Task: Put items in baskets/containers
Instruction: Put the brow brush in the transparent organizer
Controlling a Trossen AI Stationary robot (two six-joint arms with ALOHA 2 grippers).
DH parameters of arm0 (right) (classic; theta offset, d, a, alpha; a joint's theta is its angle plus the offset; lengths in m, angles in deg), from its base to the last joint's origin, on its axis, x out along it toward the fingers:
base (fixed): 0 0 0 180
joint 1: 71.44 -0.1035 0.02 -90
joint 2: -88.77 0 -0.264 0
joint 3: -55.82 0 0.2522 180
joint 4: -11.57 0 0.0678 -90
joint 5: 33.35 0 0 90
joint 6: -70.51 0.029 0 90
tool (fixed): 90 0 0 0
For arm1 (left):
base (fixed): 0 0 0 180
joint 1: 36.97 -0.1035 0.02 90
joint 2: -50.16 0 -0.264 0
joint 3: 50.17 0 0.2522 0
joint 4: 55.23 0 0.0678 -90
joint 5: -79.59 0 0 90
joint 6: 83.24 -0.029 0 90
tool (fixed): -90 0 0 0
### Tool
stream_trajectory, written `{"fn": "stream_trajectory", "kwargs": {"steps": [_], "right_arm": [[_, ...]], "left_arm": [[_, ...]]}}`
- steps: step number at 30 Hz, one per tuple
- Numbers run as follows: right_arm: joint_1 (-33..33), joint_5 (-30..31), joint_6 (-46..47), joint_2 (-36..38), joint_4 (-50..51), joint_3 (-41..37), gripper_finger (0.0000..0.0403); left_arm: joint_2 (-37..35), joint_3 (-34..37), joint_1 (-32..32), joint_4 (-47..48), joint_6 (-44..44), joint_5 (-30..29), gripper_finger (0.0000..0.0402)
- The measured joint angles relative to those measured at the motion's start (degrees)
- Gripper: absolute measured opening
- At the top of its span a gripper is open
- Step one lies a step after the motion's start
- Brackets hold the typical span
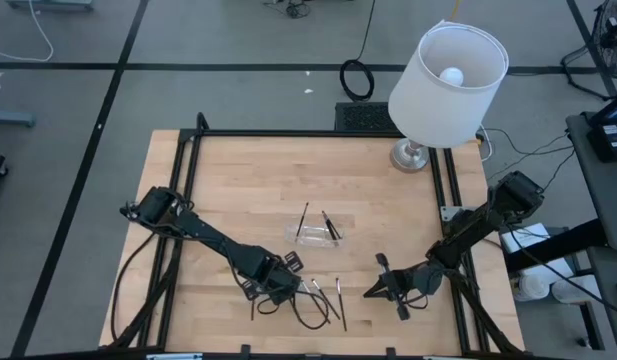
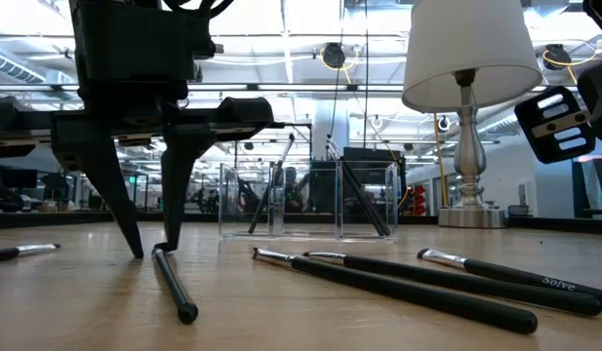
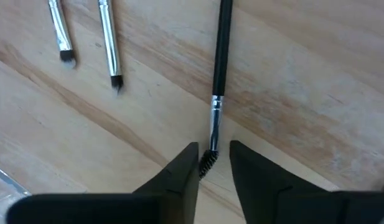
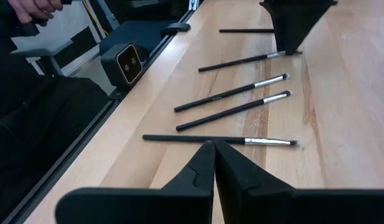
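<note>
Three brushes (image 1: 331, 226) stand tilted inside the clear tray (image 1: 318, 235) mid-table, one leaning over its far rim. Left gripper (image 3: 209, 163) is down near the front edge, fingers narrowly apart, straddling the bristle tip of a spoolie brush (image 3: 219, 81) lying flat on the wood; fingertips (image 2: 166, 244) touch the table, not clamped yet. Several more brushes (image 4: 232, 93) lie loose along the front edge beside it. Right gripper (image 4: 213, 149) waits toward the front right corner, fingers pressed together, empty. Lamp (image 1: 443, 85) sits at the far right corner.
</note>
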Motion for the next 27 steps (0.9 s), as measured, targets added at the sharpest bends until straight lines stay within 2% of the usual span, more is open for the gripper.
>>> {"fn": "stream_trajectory", "kwargs": {"steps": [13, 18, 22, 27], "right_arm": [[0.0, 0.0, 0.8, 0.0, 0.9, 0.0, 0.0000], [0.0, 0.0, 1.7, 0.0, 1.8, 0.0, 0.0000], [0.0, 0.0, 1.9, 0.0, 2.1, 0.0, 0.0000], [0.0, 0.0, 3.3, 0.0, 2.0, 0.0, 0.0000]], "left_arm": [[0.0, 0.1, 0.1, 0.5, 2.0, 0.8, 0.0010], [0.0, 0.0, 1.3, 0.6, 4.8, -1.9, 0.0010], [-1.1, 0.1, 3.7, 0.7, 3.7, -8.5, 0.0005], [-4.6, 0.3, 5.7, 3.2, 3.5, -24.0, 0.0003]]}}
